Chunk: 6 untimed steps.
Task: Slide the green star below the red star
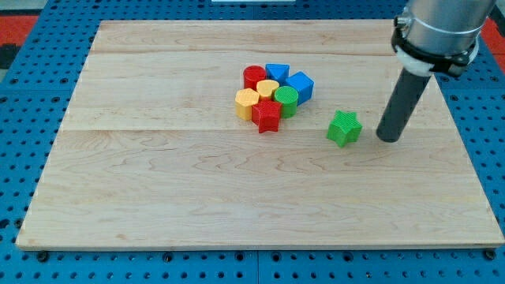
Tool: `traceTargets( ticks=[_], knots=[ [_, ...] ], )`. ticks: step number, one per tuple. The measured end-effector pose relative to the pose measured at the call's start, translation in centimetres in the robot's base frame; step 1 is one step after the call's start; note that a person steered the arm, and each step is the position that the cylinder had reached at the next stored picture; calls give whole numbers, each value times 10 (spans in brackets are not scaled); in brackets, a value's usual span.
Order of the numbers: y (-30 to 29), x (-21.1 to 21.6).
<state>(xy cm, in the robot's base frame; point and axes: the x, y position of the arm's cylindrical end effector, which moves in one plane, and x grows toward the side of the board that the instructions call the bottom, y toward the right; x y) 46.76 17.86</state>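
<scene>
- The desk is a pale wooden board, and it lies on a blue perforated base.
- My tip stands on the desk at the view's right, just beside the green star on its right side. A narrow strip of wood shows between them, so they do not touch.
- The tool here is only a straight dark rod – it has nothing that can clench or release, and it grasps nothing.
- The green star lies alone, to the right of the cluster and a little lower than it in the view.
- The red star is at the bottom edge of the cluster, well apart from the green star, to its left.
- Around the red star the other blocks are packed closely: a yellow hexagon at its upper left, a green cylinder at its upper right, and a yellow heart-like block above it.
- Further toward the view's top are a red cylinder, a blue triangle-like block and a blue cube – the cube is at the cluster's right end.
- The desk below the red star is bare wood.
</scene>
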Motion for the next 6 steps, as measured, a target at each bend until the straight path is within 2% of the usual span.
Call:
traceTargets(
  ticks=[1,2,3,5,6],
  knots=[
    [-22,-2],
    [7,-31],
    [-22,-42],
    [-113,2],
    [-98,29]
  ],
)
